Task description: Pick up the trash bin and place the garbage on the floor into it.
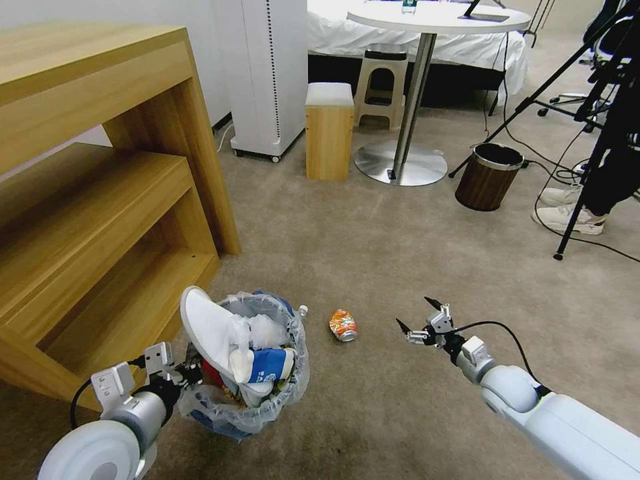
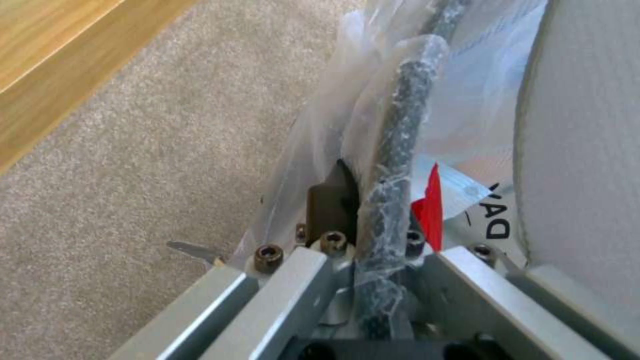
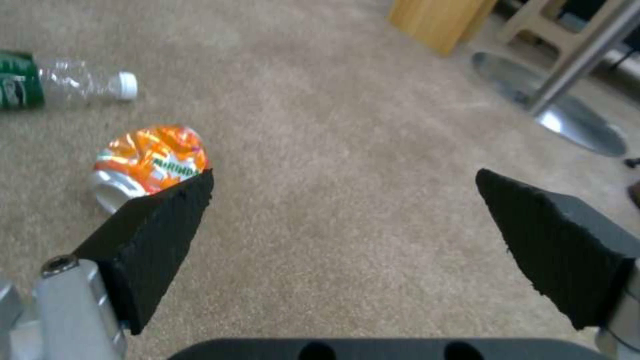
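Lower left of the head view, the left gripper [image 1: 190, 373] is clamped tight on the rim of the trash bin [image 1: 293, 383], stuffed with a white slipper [image 1: 210, 327] and blue-white cup [image 1: 270, 365]. Right gripper [image 1: 422, 319], centre-right, hovers with fingers spread wide, gripping nothing, just beside the crushed orange can [image 1: 343, 325] on the beige carpet [image 1: 373, 247]; a small bottle [image 3: 63, 85] lies beyond.

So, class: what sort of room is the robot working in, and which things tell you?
Probably a bedroom or hotel-style room used for recording: a bed with white sheets at the back, a round table beside it, beige carpet, and tripods with cables on the right.
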Tool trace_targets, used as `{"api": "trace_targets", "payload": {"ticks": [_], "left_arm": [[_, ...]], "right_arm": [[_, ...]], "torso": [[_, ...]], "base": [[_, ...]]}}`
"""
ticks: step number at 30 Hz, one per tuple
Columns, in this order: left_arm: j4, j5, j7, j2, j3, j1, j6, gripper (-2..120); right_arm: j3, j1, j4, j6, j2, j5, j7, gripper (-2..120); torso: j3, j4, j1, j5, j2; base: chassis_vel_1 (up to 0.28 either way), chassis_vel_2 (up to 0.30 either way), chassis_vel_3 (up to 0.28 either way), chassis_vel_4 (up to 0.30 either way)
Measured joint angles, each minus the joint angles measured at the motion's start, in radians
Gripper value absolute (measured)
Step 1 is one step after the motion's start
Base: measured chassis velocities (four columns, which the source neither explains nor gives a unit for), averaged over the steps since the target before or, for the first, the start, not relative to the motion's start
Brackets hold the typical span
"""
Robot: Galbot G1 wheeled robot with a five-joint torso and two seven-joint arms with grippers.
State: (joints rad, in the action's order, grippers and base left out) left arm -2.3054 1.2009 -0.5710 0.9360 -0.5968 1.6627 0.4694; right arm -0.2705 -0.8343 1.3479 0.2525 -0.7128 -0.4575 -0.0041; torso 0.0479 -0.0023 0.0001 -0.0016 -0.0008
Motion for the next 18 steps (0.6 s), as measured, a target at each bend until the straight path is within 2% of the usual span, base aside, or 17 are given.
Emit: {"api": "trace_targets", "payload": {"ticks": [2, 7, 18], "left_arm": [[0.002, -0.006, 0.001, 0.003, 0.002, 0.000, 0.000, 0], [0.002, -0.011, 0.002, 0.008, 0.006, 0.003, -0.001, 0], [0.007, -0.039, 0.016, 0.033, 0.010, 0.004, -0.006, 0]], "right_arm": [[-0.034, 0.054, -0.055, 0.018, -0.013, -0.020, -0.051, 100], [-0.088, 0.153, -0.203, 0.064, -0.066, -0.017, -0.178, 100], [-0.195, 0.254, -0.403, 0.136, -0.155, 0.052, -0.248, 92]], "torso": [[0.000, 0.0003, 0.000, -0.0009, 0.000], [0.000, 0.0004, 0.000, -0.0004, 0.000], [0.000, 0.0002, 0.000, -0.0005, 0.000]], "base": [[0.000, 0.000, 0.000, 0.000], [0.000, 0.000, 0.000, 0.000], [0.000, 0.000, 0.000, 0.000]]}}
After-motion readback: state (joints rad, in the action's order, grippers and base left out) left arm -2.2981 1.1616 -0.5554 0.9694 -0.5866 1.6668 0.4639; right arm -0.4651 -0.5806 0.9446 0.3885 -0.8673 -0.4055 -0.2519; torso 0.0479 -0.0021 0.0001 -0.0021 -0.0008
